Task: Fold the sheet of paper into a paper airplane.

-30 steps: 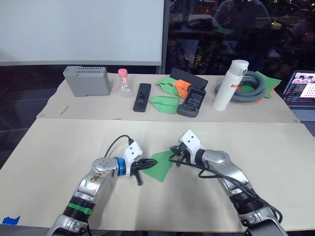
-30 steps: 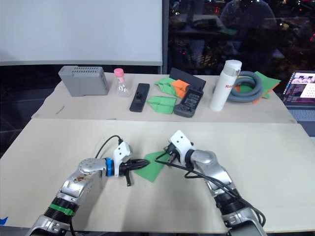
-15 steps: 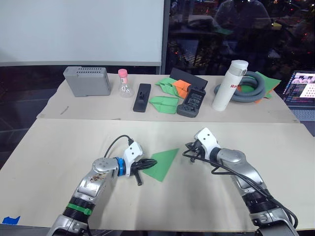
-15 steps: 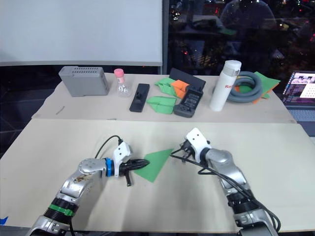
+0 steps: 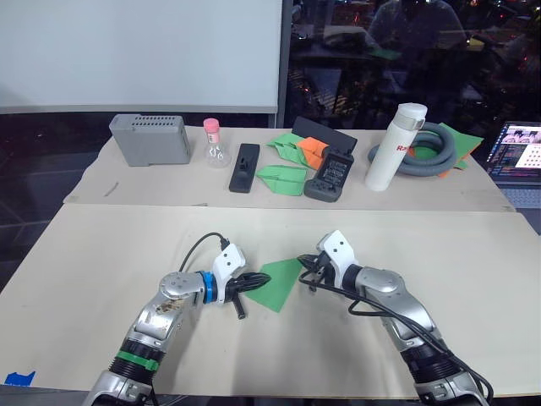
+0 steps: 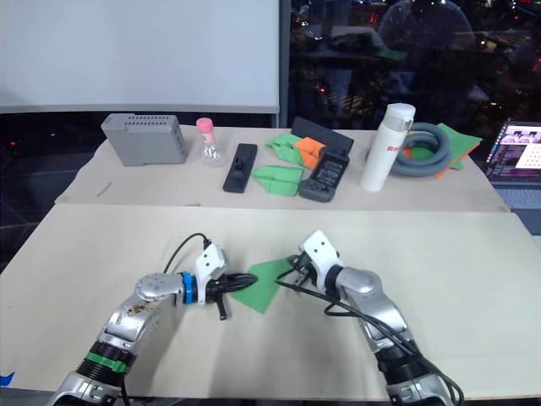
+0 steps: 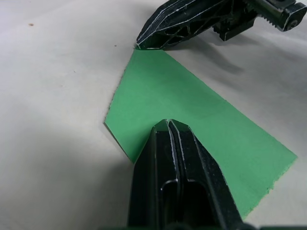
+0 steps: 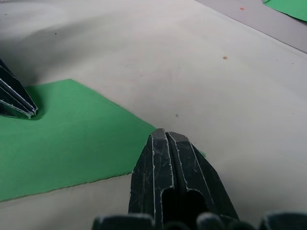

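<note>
Your right hand (image 5: 308,272) is back at the sheet of paper (image 5: 277,283), fingers pinched together, tip pressing its far corner after swinging clear a moment ago. Your left hand (image 5: 246,283), also closed, pins the near edge to the tabletop (image 5: 101,254). The crease looks set; the next fold hasn't begun.

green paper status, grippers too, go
Left gripper shut, tips pressing one corner of the thin bright green folded paper. Right gripper shut, tips at the opposite corner. Paper flat on the table, airplane not yet formed. Nothing in the way.
</note>
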